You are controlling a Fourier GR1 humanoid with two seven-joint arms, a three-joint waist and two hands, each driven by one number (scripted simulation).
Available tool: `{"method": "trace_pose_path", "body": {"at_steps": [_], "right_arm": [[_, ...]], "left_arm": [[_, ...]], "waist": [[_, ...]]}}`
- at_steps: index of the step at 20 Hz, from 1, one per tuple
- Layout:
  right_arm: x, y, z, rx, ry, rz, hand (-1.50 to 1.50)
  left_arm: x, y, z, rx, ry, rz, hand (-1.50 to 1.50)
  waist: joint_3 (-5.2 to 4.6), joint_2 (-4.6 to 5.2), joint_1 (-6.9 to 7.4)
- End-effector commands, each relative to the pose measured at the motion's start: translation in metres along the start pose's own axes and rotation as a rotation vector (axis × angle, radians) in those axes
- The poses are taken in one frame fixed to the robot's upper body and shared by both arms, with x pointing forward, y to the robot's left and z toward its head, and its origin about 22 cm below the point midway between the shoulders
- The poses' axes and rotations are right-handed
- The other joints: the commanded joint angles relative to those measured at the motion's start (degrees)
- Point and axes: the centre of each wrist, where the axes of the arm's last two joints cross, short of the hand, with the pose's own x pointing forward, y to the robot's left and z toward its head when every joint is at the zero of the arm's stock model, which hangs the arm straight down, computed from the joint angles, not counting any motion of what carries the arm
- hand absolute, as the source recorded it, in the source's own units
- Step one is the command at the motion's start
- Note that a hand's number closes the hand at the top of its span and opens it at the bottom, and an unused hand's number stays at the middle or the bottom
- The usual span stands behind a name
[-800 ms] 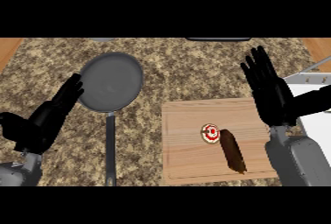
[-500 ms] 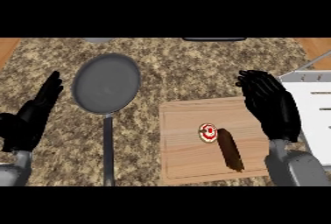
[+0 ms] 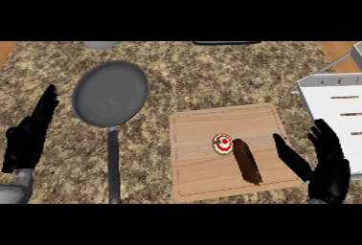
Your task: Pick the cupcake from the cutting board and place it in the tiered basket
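On the cutting board, the cupcake sits beside the open right hand.

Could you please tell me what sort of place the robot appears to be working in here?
Most likely a kitchen counter: a speckled stone top carries a frying pan and a wooden cutting board with a cupcake on it, and a white basket stands at the right.

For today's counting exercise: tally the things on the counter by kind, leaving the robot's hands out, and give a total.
Frying pan: 1
Cutting board: 1
Cupcake: 1
Dark brown stick-shaped item: 1
White tiered basket: 1
Grey round item at the far edge: 1
Dark-rimmed item at the far edge: 1
Total: 7
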Motion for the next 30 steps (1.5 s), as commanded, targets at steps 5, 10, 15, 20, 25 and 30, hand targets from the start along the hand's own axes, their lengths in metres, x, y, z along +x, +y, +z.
{"method": "trace_pose_path", "body": {"at_steps": [5, 10, 15, 20, 25, 30], "right_arm": [[0.020, -0.035, 0.031, 0.221, 0.077, 0.378, -1.50], [0.072, -0.045, 0.030, 0.347, 0.154, 0.593, -1.50], [0.138, -0.026, 0.024, 0.326, 0.224, 0.667, -1.50], [0.145, 0.008, 0.011, 0.337, 0.355, 0.688, -1.50], [0.122, 0.044, 0.016, 0.412, 0.444, 0.733, -1.50], [0.127, 0.054, -0.002, 0.414, 0.467, 0.789, -1.50]], "left_arm": [[-0.003, -0.014, -0.005, -0.012, -0.024, -0.011, 0.00], [0.000, -0.012, -0.007, -0.015, -0.034, -0.018, 0.00], [0.008, -0.033, -0.010, -0.040, -0.036, -0.009, 0.00], [0.000, -0.023, -0.020, -0.043, -0.046, -0.014, 0.00], [-0.006, -0.034, -0.009, -0.050, -0.046, -0.014, 0.00], [0.006, -0.022, -0.021, -0.037, -0.043, 0.001, 0.00]], "waist": [[-0.26, 0.77, 1.95], [-0.14, 0.53, 3.00], [0.11, 0.54, 3.78], [0.15, 0.83, 4.31], [0.23, 0.71, 4.60], [0.21, 0.45, 3.70]]}}
